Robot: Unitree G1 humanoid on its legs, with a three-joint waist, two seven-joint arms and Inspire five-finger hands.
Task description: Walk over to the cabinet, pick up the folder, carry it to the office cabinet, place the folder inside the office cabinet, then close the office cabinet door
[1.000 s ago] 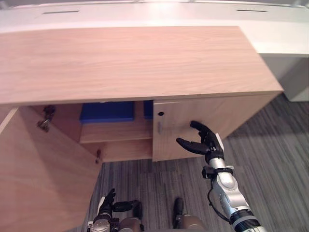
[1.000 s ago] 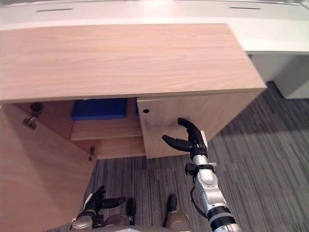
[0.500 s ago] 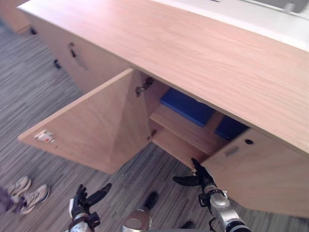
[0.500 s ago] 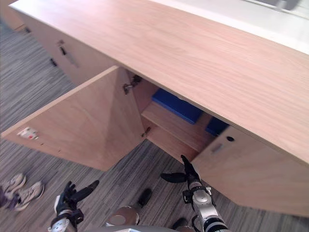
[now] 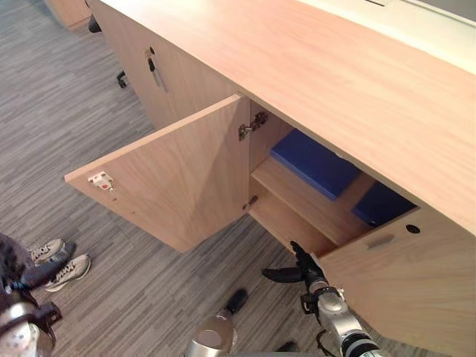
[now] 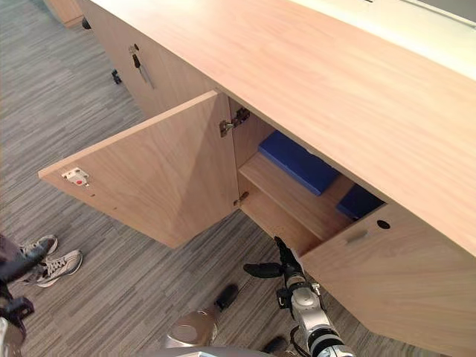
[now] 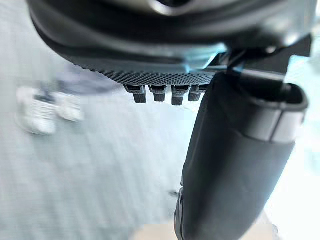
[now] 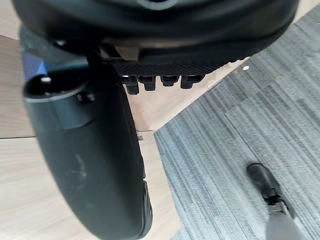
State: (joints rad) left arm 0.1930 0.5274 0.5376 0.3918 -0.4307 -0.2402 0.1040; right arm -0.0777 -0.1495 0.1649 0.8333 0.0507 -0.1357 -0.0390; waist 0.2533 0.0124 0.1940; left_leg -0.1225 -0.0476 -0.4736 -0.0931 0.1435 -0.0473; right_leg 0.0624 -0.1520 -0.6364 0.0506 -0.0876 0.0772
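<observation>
A blue folder (image 5: 312,160) lies flat on the shelf inside the wooden office cabinet (image 5: 297,59). A second blue piece (image 5: 383,204) lies beside it, partly behind the shut right door (image 5: 401,282). The left door (image 5: 178,175) stands wide open over the carpet. My right hand (image 5: 301,271) hangs open and empty low in front of the opening, near the shut door's edge. Its thumb (image 8: 85,150) sticks out, with wood and carpet past it. My left hand (image 7: 165,50) is open and empty above the carpet, its thumb (image 7: 235,165) standing straight.
A person's sneakers (image 5: 59,264) stand on the grey striped carpet at the lower left, beyond the open door's free edge. More shut cabinet doors with a handle (image 5: 152,67) run along to the left. A white counter (image 5: 439,22) lies behind the cabinet.
The camera has swung left, so the open door and the sneakers sit further into the picture. My right hand has sunk from door height to low before the opening. Neither hand has taken hold of anything.
</observation>
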